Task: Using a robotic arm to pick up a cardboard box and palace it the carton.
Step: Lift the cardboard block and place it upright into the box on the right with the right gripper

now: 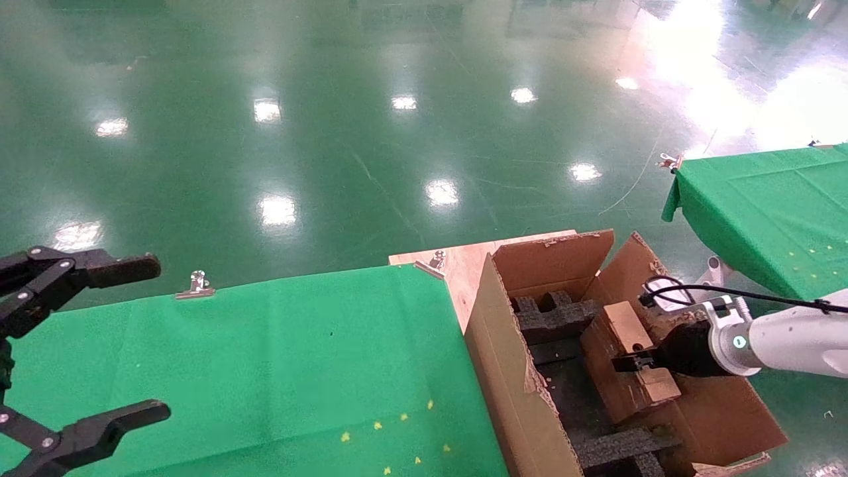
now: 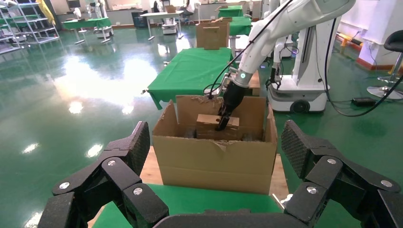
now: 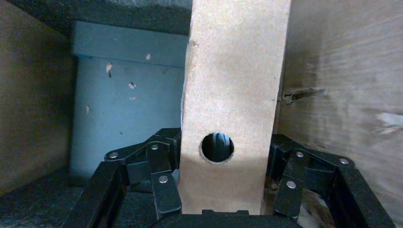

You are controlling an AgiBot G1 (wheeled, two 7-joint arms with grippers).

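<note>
— Green glossy floor [image 1: 344, 132] all round, a green-clothed table [image 1: 265, 358] in front, and the carton [image 1: 503, 371] standing at its right end with flaps up. Where's the cardboard box?

— Already down among the carton walls. The cardboard box [image 1: 629, 358] sits inside, over the black foam inserts [image 1: 550, 315], toward the carton's right-hand side. The right gripper [image 1: 633, 362], on the white robotic arm [image 1: 788, 341], is clamped on it, one finger on each long side.

— How does it lie against the gripper?

— The right wrist view settles that. The box's long axis runs crosswise to the way the gripper points, and the face with the small round hole [image 3: 217, 147] looks back at the camera. The fingers [image 3: 161, 185] press the two side faces, so the box fills the gap between them. Carton wall shows close on one side, foam on the other.

— So what does the next move turn on?

— My judgement: whether the box is resting on anything yet. I cannot tell if its underside touches foam or the carton bottom. If it does, opening is enough; if not, it wants lowering.

— And the other arm?

— The left gripper [image 1: 99, 344] hangs wide open over the table's left end, well apart from the carton, so the right arm is plainly the nearer one
</note>
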